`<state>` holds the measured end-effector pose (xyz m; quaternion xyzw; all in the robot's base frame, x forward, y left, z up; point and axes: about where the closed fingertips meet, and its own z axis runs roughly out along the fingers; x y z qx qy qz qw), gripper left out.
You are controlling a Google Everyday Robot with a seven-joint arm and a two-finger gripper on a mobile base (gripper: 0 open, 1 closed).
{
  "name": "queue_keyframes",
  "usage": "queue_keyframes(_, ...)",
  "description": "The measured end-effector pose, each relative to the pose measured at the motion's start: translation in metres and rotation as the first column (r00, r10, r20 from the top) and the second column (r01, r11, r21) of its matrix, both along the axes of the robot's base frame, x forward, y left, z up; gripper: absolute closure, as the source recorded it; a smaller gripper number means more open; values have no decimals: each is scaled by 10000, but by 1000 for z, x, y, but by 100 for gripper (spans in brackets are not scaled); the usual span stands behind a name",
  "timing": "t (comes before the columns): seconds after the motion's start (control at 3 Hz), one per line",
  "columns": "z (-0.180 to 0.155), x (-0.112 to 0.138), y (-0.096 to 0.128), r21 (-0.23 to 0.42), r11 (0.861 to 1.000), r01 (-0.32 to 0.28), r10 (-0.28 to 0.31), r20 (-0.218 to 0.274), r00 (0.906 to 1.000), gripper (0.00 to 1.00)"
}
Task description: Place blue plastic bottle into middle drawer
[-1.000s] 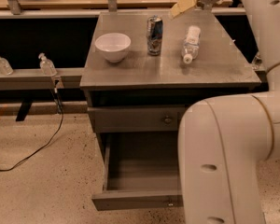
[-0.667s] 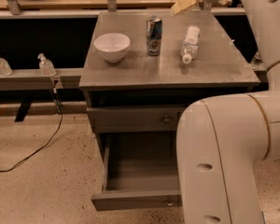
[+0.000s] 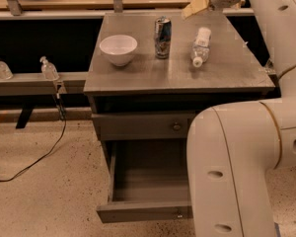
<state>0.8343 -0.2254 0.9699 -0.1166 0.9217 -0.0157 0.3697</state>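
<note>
Cabinet top (image 3: 177, 75), end effector (image 3: 196, 6) near bottle (image 3: 201, 46)

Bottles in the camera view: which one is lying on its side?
The water bottle on the cabinet top, right of the can. The two pump bottles at left stand upright. The tool hovers near its far end.

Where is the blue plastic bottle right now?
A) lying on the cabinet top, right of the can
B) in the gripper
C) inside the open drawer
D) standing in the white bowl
A: the blue plastic bottle lies on its side on the cabinet top, right of the can; the gripper hangs near the back edge, clear of it.
</note>
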Motion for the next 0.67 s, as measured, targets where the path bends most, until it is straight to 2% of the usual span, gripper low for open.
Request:
queue_keyframes(0.33,-39,45,-33,270,9787,2037,-2051,690,9763,0)
queue_keyframes(0.67,-65,61,-43,953,9578,2710,-2788,806,9570,0)
